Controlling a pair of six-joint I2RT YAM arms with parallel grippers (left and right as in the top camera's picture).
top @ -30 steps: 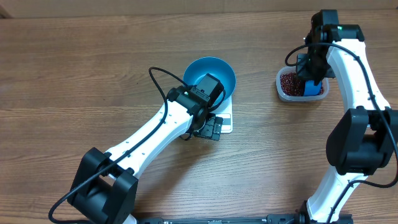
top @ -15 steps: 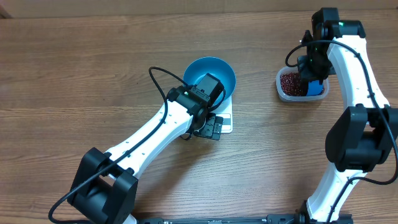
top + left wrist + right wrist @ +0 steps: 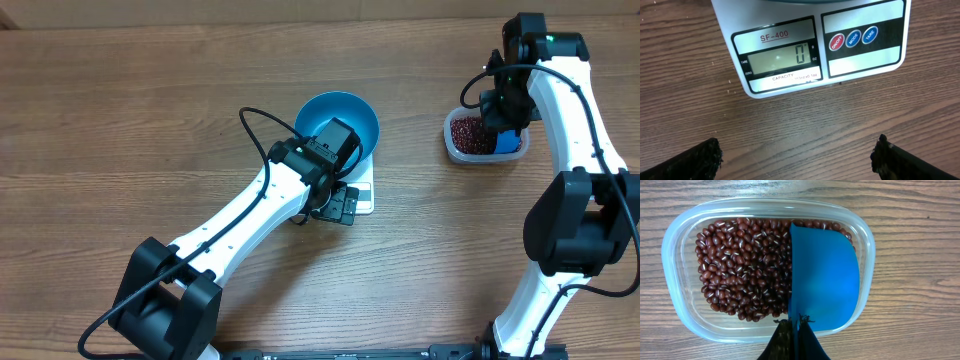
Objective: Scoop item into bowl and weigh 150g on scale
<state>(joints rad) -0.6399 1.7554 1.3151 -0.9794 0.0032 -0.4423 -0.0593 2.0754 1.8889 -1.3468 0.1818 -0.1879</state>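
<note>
My right claw (image 3: 795, 339) pinches the blue scoop (image 3: 825, 275) inside the tub (image 3: 677, 235), next to the beans (image 3: 740, 270). The blue bowl (image 3: 350, 110) sits on the scale (image 3: 865, 56) (it reads zero). My left claw (image 3: 797, 155) hangs wide apart, empty, near the scale.

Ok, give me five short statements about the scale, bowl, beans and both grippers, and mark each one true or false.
1. The scale shows zero on its display. True.
2. The bowl holds a heap of beans. False: what shows of its inside is bare blue; the beans lie in the clear tub.
3. The right gripper is shut on the blue scoop. True.
4. The left gripper clamps the scale's edge. False: its fingers stand wide apart in front of the scale, holding nothing.
5. The scoop hangs over the bowl. False: it sits in the tub beside the beans.
</note>
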